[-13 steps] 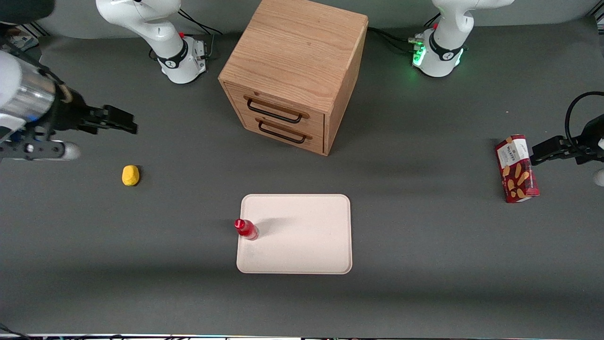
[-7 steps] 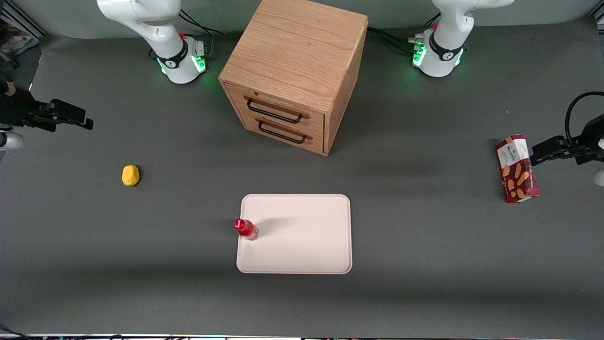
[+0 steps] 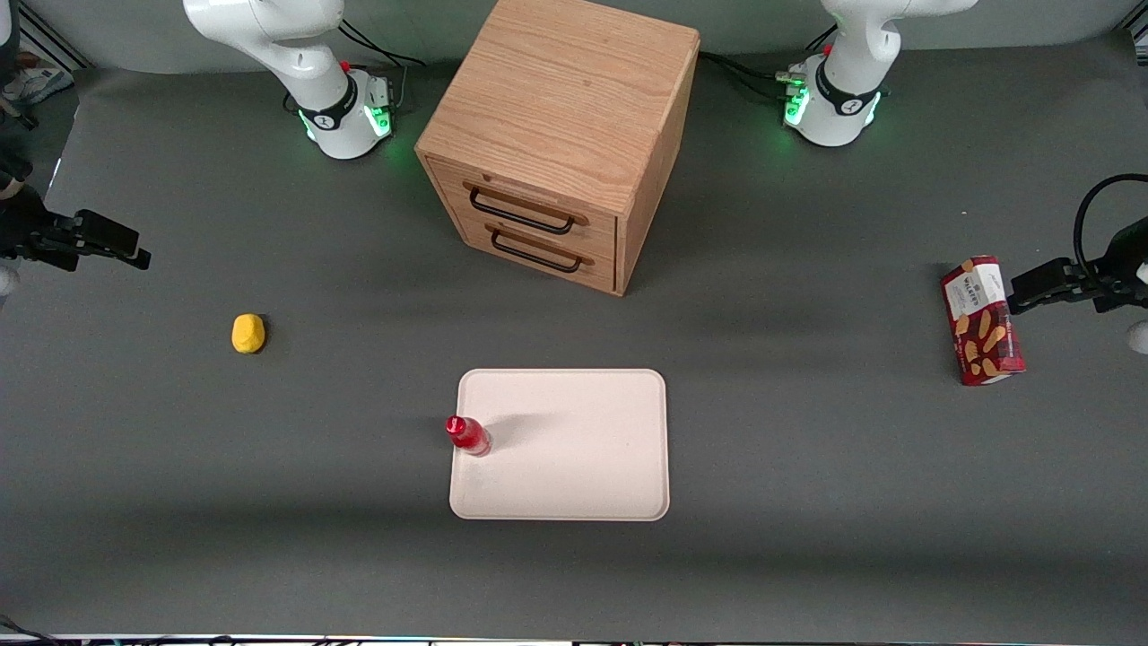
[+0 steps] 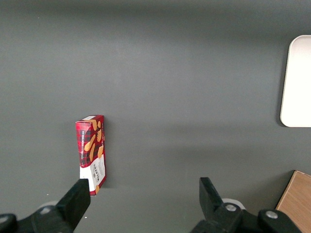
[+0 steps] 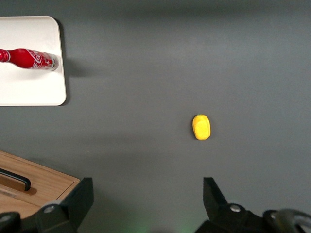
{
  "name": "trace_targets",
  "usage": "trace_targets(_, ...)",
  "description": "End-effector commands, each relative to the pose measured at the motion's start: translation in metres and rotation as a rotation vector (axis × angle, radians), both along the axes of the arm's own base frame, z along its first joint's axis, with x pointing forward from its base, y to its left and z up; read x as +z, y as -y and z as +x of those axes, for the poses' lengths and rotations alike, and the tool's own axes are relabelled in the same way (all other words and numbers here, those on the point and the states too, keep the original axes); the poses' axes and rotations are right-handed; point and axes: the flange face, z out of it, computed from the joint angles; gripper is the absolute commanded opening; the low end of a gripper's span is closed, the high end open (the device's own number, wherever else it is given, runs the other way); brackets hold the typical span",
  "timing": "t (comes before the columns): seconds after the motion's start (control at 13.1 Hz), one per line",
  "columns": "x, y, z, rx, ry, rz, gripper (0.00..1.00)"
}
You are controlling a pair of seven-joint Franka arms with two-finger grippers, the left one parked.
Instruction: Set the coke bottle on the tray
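The small red coke bottle (image 3: 467, 435) stands upright on the cream tray (image 3: 574, 449), at the tray's edge toward the working arm's end; both show in the right wrist view, the bottle (image 5: 30, 59) on the tray (image 5: 29, 90). My gripper (image 3: 112, 240) is far off at the working arm's end of the table, high above the surface, open and empty (image 5: 148, 194), well apart from bottle and tray.
A wooden two-drawer cabinet (image 3: 560, 144) stands farther from the front camera than the tray. A yellow lump (image 3: 248, 333) lies on the mat toward the working arm's end (image 5: 201, 126). A red biscuit box (image 3: 982, 320) lies toward the parked arm's end.
My gripper has drawn back toward the working arm's end of the table, away from the tray. The bottle stays standing on the tray.
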Motion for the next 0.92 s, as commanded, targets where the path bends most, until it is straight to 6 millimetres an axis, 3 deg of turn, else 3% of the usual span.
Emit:
trace_targets(0.0,0.0031,0.0115,-0.0062,0.006,0.021,-0.005,1.00)
trace_targets(0.84,0.0036,0.0042,-0.0040,0.030,0.020,-0.054,1.00)
